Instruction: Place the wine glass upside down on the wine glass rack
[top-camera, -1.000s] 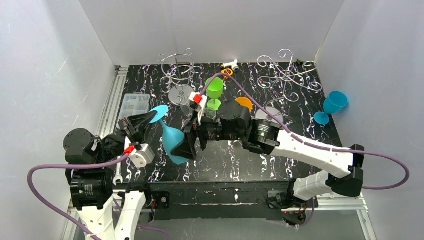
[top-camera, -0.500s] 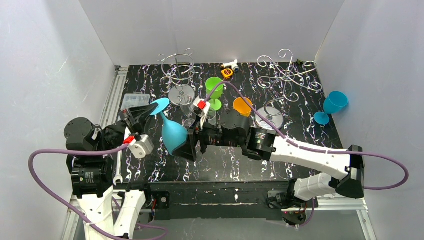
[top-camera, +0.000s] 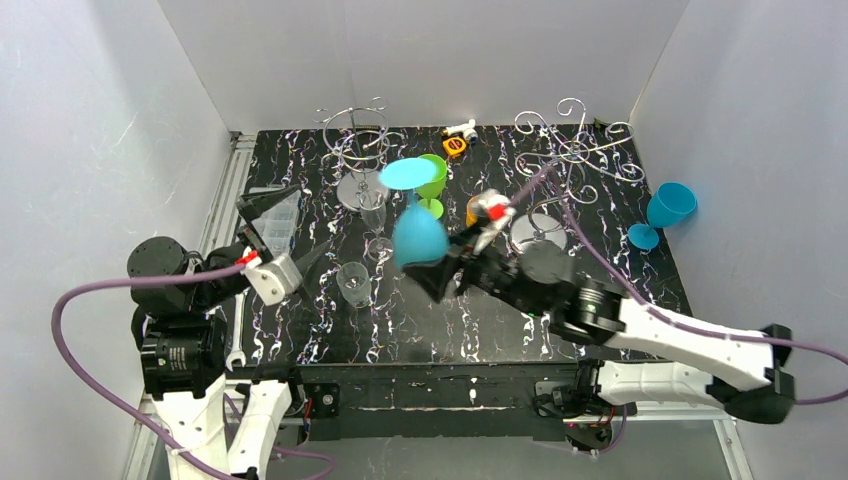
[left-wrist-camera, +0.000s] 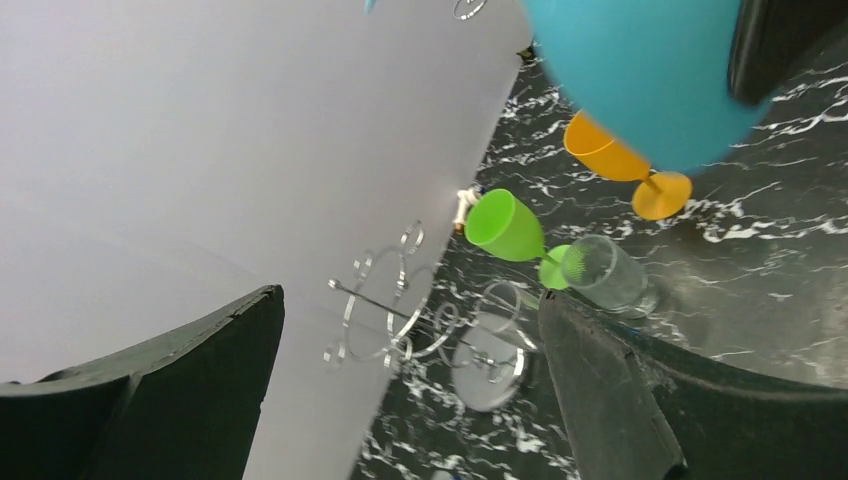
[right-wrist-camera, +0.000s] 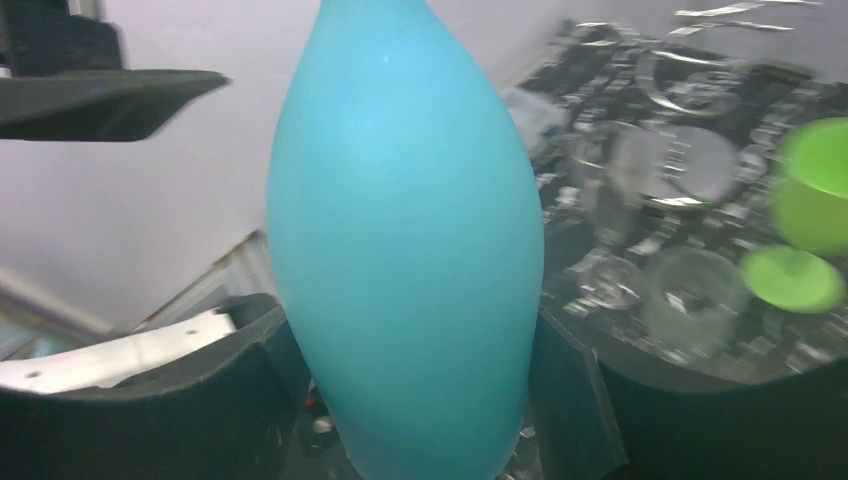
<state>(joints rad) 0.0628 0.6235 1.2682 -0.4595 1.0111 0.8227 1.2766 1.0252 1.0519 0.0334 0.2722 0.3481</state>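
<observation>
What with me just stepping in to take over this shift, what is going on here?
The right end effector grips the teal wine glass by its bowl and holds it off the table, apparently with the foot uppermost. The left end effector stands open and empty at the left side. The glass is not yet on either wire rack, left or right, at the back. A green glass and a clear glass stand on the table.
</observation>
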